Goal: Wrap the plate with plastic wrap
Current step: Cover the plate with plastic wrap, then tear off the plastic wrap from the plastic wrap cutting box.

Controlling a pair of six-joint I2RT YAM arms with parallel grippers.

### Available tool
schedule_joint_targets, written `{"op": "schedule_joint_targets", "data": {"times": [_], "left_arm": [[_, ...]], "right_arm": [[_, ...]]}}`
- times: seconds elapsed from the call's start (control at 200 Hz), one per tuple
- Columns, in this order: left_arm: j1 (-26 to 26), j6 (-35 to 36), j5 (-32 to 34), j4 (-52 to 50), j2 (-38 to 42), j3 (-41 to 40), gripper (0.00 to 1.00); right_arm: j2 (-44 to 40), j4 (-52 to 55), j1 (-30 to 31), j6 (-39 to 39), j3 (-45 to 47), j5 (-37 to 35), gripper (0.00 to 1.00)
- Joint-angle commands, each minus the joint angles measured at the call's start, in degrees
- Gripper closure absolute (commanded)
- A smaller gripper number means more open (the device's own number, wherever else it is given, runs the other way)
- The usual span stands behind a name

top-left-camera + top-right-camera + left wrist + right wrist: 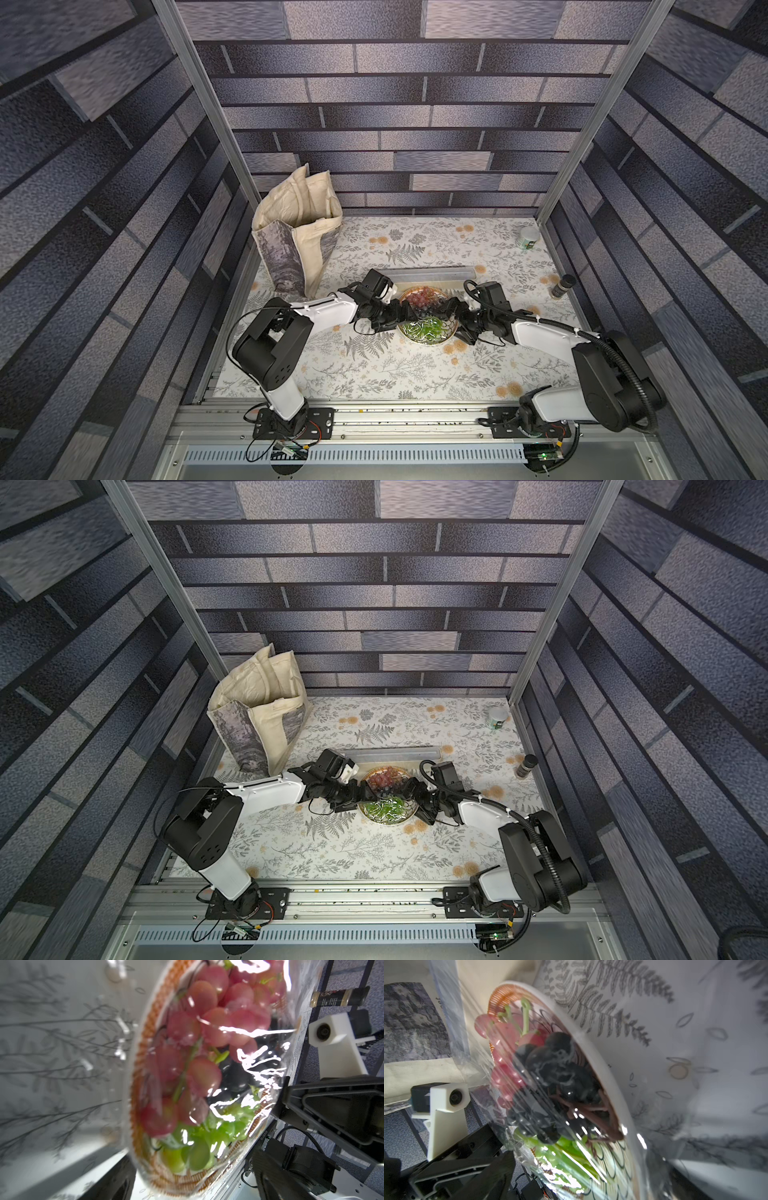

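Plastic wrap (249,1076) is draped over the plate (432,343); edge-tucking is called for next. Left end effector (404,311) and right end effector (448,310) are spread, empty.

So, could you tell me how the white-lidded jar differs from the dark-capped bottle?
The white-lidded jar is squat and wide; the dark-capped bottle is slim. The jar is pale with green on its side; the bottle is dark with tan bands. The jar stands in the far right corner; the bottle further forward. Both stand upright along the right edge of the table.
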State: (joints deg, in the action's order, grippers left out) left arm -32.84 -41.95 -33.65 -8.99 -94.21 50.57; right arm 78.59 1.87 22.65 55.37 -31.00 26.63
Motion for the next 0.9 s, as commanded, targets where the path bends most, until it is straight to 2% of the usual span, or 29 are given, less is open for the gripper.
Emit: {"op": "schedule_joint_targets", "data": {"times": [0.0,0.07,0.105,0.266,0.401,0.631,0.897], "left_arm": [[3.52,3.36,1.92,-5.44,7.65,-1.21,0.1],[7.13,5.17,2.24,-8.31,11.67,-1.73,0.1],[9.37,5.88,2.34,-9.19,13.5,-2.02,0.1],[19.51,7.52,-0.19,-8.83,16.47,-2.95,0.15],[21.76,9.08,-0.93,-7.01,13.35,-0.54,0.18],[22.61,8.84,-1.13,-0.64,4.7,3.57,0.26],[23.77,8.0,-1.51,3.23,-3.97,9.24,0.34]], "right_arm": [[-4.63,13.07,0.32,-5.62,-2.26,-8.31,0.0],[-7.07,20.34,0.34,-9.85,-6.02,-13.37,0.01],[-7.6,23.53,0.45,-12.32,-8.63,-15.48,0.06],[-2.09,29.38,3.73,-21.44,-22.52,-20.48,0.36],[7.35,26.02,9.28,-24.9,-34.89,-24.19,0.58],[22.29,18.7,16.13,-29.51,-48.99,-28.96,0.69],[34.55,17.79,19.17,-34.32,-60.48,-30.68,0.71]]}}
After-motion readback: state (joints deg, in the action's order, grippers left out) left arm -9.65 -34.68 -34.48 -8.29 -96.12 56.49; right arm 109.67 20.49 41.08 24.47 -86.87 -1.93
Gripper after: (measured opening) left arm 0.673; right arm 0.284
